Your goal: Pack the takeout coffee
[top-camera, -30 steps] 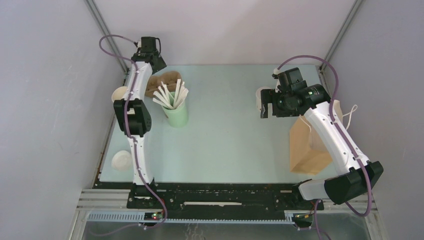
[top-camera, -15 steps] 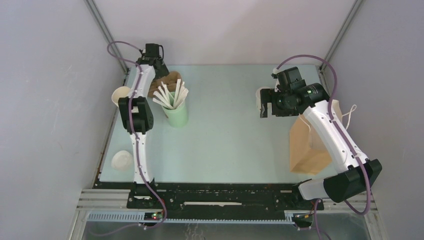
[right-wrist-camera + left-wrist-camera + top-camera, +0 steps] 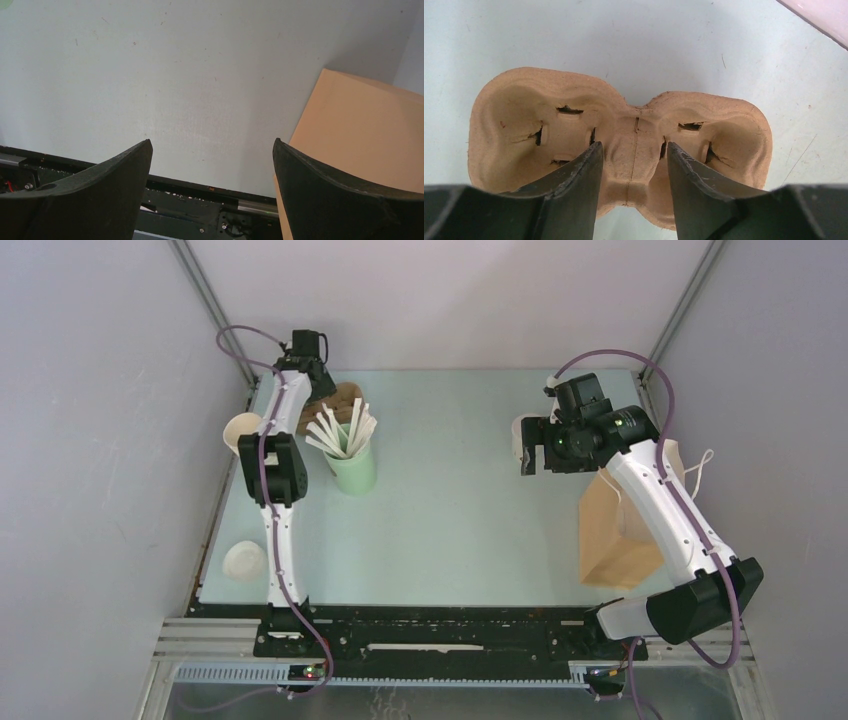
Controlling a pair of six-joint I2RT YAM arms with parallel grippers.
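My L claw [image 3: 631,150]: half-wide astride mid-bridge of pulp cup carrier [image 3: 524,110], bench [image 3: 450,520] 11 o'clock; grip can't tell. My R claw [image 3: 212,145]: wide, empty. Takeout coffee [image 3: 519,432]: 2 o'clock, beside R claw. Paper bag [image 3: 360,130]: 4 o'clock. Packed: nil; cup-to-carrier, bagging left.

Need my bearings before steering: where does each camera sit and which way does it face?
Top external: above and behind the bases, looking down on the table; left arm and right arm show.
Left wrist: looks down at the pulp cup carrier past the left claw.
Right wrist: looks down at the table's near edge and the paper bag; open right claw shows.
Shared: top also shows carrier and bag.
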